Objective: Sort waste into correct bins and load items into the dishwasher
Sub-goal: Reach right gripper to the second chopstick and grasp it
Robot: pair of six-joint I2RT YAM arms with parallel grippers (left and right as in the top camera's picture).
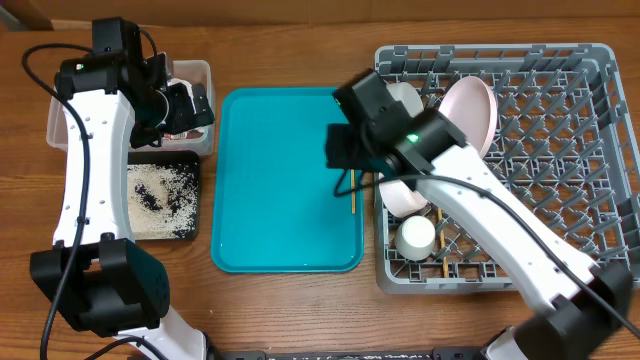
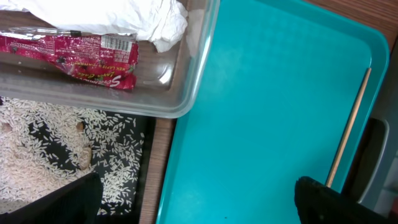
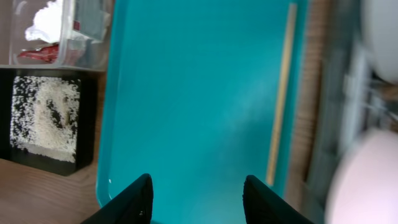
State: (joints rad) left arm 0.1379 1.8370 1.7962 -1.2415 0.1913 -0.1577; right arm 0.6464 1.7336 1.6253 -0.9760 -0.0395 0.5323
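A wooden chopstick (image 1: 352,192) lies along the right edge of the teal tray (image 1: 280,200); it also shows in the right wrist view (image 3: 281,93) and the left wrist view (image 2: 348,130). My right gripper (image 1: 343,160) (image 3: 198,199) hovers open and empty over the tray, left of the chopstick. My left gripper (image 1: 188,105) (image 2: 199,208) is open and empty above the clear tub (image 2: 193,81). The tub holds the white napkin (image 2: 124,15) and the red wrapper (image 2: 74,56). Rice (image 1: 160,195) lies in the black tray (image 1: 196,200). The grey rack (image 1: 560,150) holds a plate (image 1: 472,115), two bowls (image 1: 405,98) (image 1: 403,197) and a cup (image 1: 416,235).
The teal tray sits between the two bins on the left and the rack on the right, with narrow strips of wooden table (image 1: 290,310) around them. The right arm reaches across the rack's left side. The rack's right half shows only pegs.
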